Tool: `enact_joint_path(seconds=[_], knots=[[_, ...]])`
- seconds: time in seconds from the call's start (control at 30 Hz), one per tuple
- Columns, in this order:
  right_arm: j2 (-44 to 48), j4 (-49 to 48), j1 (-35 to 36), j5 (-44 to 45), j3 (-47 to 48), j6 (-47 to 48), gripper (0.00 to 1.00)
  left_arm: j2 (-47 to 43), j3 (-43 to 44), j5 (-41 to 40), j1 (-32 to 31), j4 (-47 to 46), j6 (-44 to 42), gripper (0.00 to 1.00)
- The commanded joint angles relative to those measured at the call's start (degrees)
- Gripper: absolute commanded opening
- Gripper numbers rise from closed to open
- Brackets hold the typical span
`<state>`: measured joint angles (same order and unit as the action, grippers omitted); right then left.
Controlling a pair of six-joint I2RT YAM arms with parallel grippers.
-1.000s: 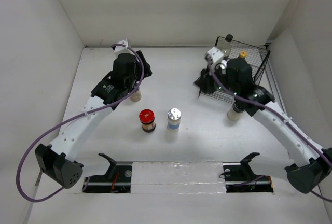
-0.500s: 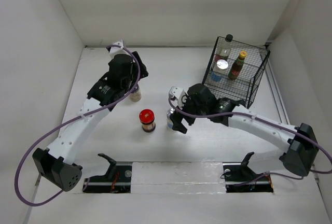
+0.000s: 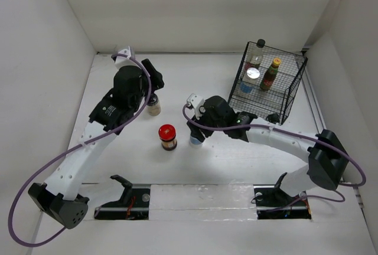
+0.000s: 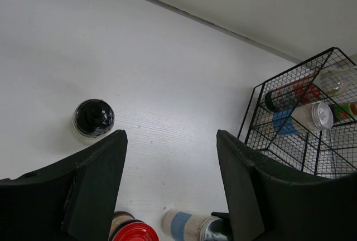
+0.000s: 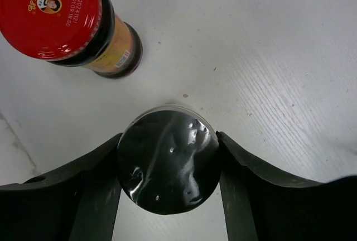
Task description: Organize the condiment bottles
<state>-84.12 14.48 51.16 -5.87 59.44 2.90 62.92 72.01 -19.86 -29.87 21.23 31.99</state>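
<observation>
Overhead, on the bench [image 3: 201, 78], clamps right gripper [image 3: 198, 131] on a silver-lidded jar [image 3: 194, 141], red-lidded jar [image 3: 168, 136] just left; hangs left gripper [image 3: 152, 77] near a pale dark-capped jar [image 3: 154, 107]. At left wrist, holds fingers [image 4: 95, 191] apart, pale jar beyond the left one, wire rack [image 4: 295, 68] at right. At right wrist, presses both fingers against the silver lid.

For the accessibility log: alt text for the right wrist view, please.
Seen from straight above, a silver-lidded jar sits gripped between the two dark fingers of the right claw. A red-lidded jar stands upright just beyond it, not touching it, on the white table.
</observation>
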Motion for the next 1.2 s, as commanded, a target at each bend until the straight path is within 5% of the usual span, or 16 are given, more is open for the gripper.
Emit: enact_joint_path(seconds=[0.0, 0.03, 0.07, 0.2, 0.47, 0.8, 1.17], knots=[[0.01, -4.21, 0.7, 3.58, 1.02, -1.4, 0.41, -2.35, -1.25, 0.35, 0.16, -2.25, 0.36, 0.61], [0.7, -2.63, 0.7, 4.89, 3.03, -1.4, 0.27, -2.36, -1.26, 1.13, 0.16, -2.77, 0.36, 0.61], [1.75, -0.7, 0.7, 8.12, 4.53, -2.01, 0.25, -2.88, -1.26, 2.18, 0.16, -3.39, -0.17, 0.61], [11.15, 6.16, -1.4, 14.12, 11.83, -1.31, 0.26, -2.89, -1.26, 7.18, 0.16, -6.55, -0.87, 0.61], [20.04, 18.82, -21.15, 18.61, 21.42, -1.84, 0.28, -0.17, 1.81, 13.44, 0.16, -10.51, -4.38, 0.62], [14.25, 14.46, -43.58, 11.85, 29.59, -1.05, 0.28, -0.16, 0.24, 15.29, 0.16, -11.21, -4.91, 0.65], [9.85, 1.26, -48.78, 8.68, 24.76, -0.44, 0.28, -5.35, -5.91, 16.52, 0.16, -9.37, -6.59, 0.66]])
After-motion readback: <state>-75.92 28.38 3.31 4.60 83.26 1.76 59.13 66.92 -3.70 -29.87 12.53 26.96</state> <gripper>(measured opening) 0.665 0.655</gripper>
